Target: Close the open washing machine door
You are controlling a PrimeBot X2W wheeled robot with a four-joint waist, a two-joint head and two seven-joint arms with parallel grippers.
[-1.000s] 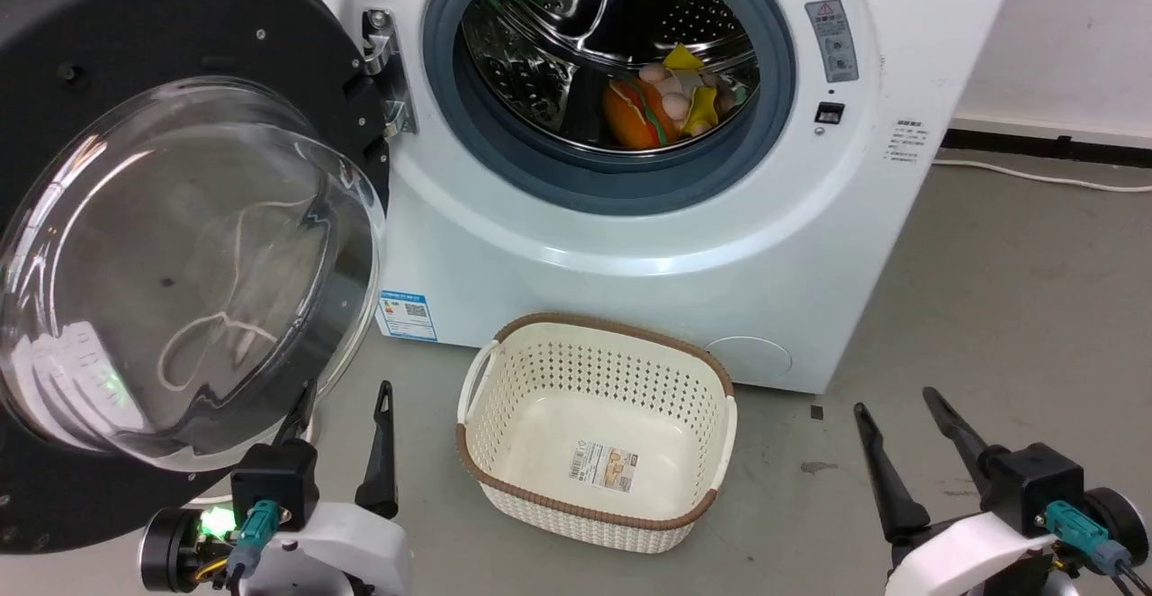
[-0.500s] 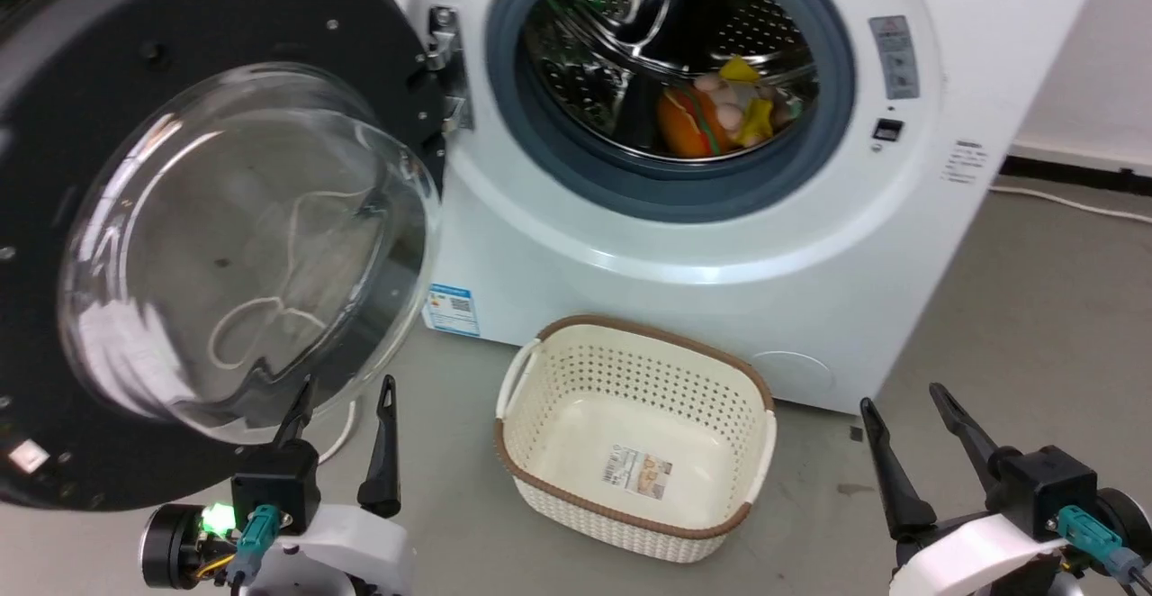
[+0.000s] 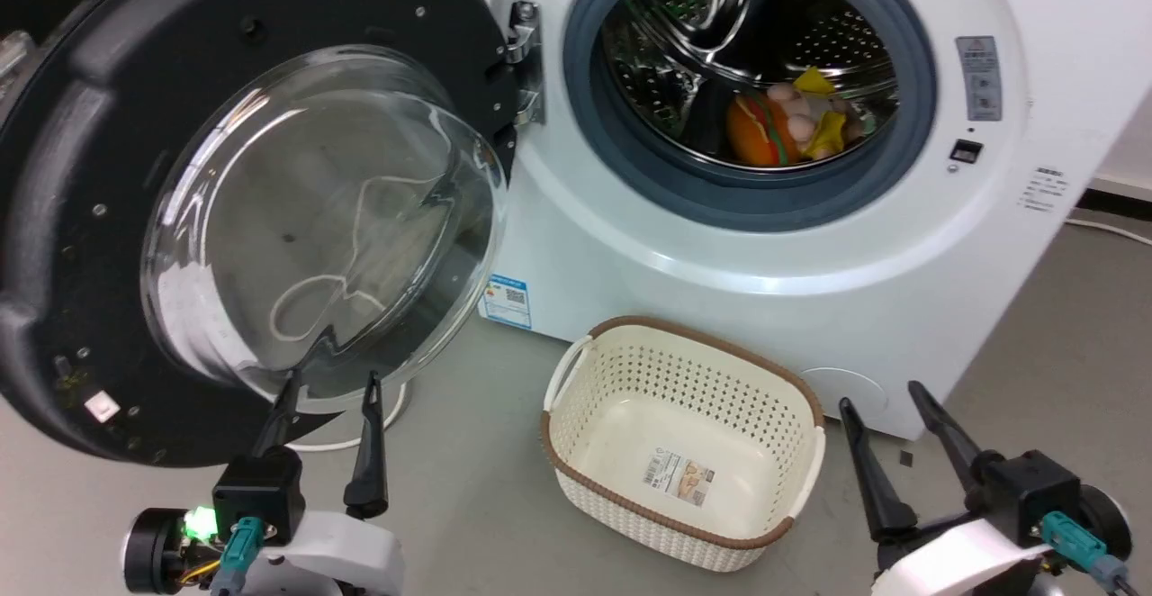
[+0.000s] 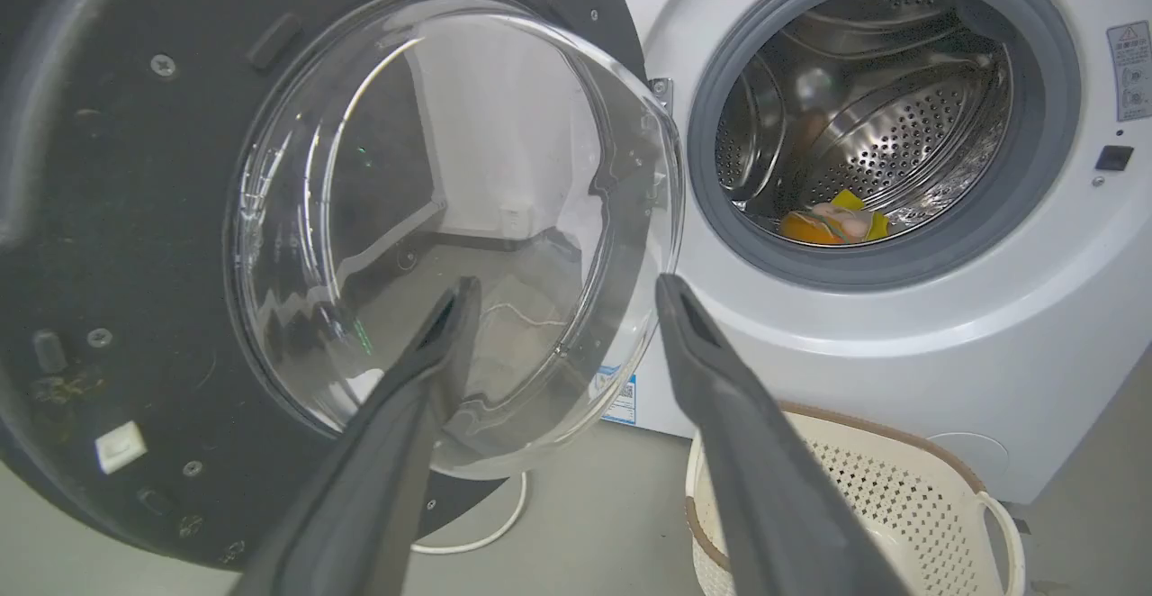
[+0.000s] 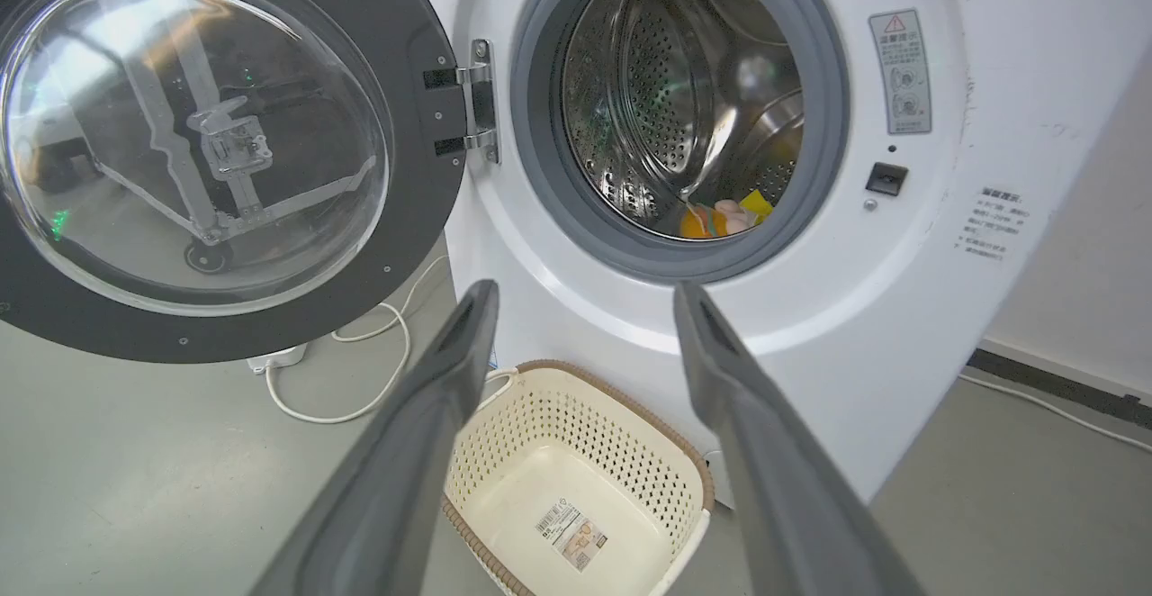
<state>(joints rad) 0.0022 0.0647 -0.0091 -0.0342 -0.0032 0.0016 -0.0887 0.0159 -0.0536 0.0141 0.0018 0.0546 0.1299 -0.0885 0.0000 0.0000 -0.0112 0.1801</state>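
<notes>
Door (image 3: 81,218) stands swung wide open, hinged on the washer's (image 3: 720,281) left side. Nearest me, the left gripper (image 3: 331,380), fingers apart, points at its glass. Right gripper (image 3: 880,398), fingers apart too, sits beside a basket (image 3: 648,533). Behind, toys (image 3: 765,132) lie in the drum (image 3: 720,29).

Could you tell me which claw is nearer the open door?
The left claw, pointing at the large round glossy black door; the right claw hangs beside the cream plastic basket.

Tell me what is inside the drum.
At the bottom of the drum lie soft toys: an orange burger-like one and a pale one with yellow parts. The grey seal covers the drum's near floor, so anything lying there cannot be seen.
</notes>
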